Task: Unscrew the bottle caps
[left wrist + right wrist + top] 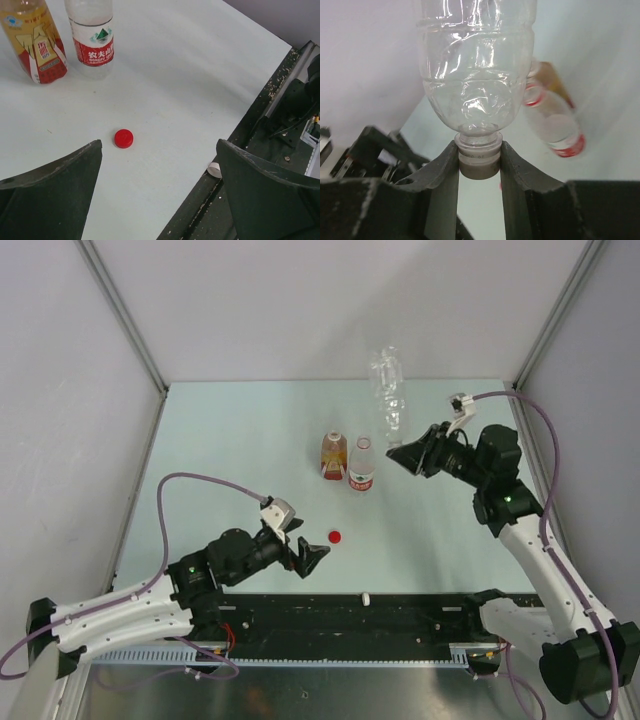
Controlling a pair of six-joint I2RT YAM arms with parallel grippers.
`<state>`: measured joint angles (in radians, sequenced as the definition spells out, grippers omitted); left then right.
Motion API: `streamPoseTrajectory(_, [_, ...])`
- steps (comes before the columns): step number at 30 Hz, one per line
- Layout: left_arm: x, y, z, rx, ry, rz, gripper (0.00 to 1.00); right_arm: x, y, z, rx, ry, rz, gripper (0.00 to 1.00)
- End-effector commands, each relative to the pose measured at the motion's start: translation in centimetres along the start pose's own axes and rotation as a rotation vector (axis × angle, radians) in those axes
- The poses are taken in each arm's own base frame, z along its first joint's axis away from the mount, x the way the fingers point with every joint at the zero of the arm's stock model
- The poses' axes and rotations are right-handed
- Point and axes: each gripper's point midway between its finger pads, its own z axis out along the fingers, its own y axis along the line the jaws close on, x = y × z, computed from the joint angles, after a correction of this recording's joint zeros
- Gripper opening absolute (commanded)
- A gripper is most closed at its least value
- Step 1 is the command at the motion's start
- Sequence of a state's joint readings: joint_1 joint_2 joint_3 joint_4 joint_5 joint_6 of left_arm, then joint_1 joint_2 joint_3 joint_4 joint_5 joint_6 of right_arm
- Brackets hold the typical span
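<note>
Left gripper (310, 556) is closest, well above the table (230, 440), jaws spread full wide with nothing in them. Just ahead of it a loose red cap (123, 138) lies flat on the table, clear of both fingers. Right of that, a loose white cap (214, 170) lies against the black rail (420, 615) at the near edge.

Mid-table, the amber bottle (333, 455) and labelled bottle (361, 468) stand upright side by side, about touching. Their tops look open, with no caps on.

Further right is the clear bottle (390, 400), held off the table as far as I can judge, body pointing away past the fingertips. Right gripper (479, 155) is clenched on it at the neck, one finger on either side of the pale cap (479, 167) sitting there.

Handling call: the clear bottle looks empty, so very light. Its wall is thin and crinkly and will dent if I squeeze it anywhere soft. The cap is the stiff bit, small, and fine for the pinch I have. For a counter-hold I'd put the open left jaws on the ribbed shoulder just beyond the neck, the firmest part of the body, not mid-wall. The plastic looks slick, so slip during the twist is my worry. The amber one carries liquid, so it should be heavier and steadier; I'd take it low on the label.
</note>
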<state>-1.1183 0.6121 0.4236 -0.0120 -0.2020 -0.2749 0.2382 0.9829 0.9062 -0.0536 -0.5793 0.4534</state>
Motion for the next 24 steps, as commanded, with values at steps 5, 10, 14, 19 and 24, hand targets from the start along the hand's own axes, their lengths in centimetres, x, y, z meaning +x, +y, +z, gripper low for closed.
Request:
streamPoseTrajectory(5, [-5.5, -2.1, -1.9, 0.123, -0.120, 0.168, 0.99, 3.4, 7.7, 0.7, -0.249, 0.150, -0.110, 0.00])
streamPoseTrajectory(10, [-7.6, -2.2, -3.3, 0.131, -0.162, 0.259, 0.99, 7.5, 8.2, 1.2, -0.262, 0.303, -0.083, 0.00])
streamPoseTrajectory(14, [-8.7, -1.5, -3.7, 0.095, -0.159, 0.340, 0.99, 10.9, 7.9, 1.3, -0.251, 0.430, -0.066, 0.00])
streamPoseTrajectory(19, [-9.5, -0.7, -3.4, 0.036, -0.120, 0.416, 0.99, 14.8, 6.4, 1.2, -0.169, 0.588, -0.059, 0.00])
streamPoseTrajectory(24, [-7.7, -1.1, -2.2, 0.038, 0.019, 0.563, 0.99, 17.4, 5.8, 0.7, -0.139, 0.703, -0.082, 0.00])
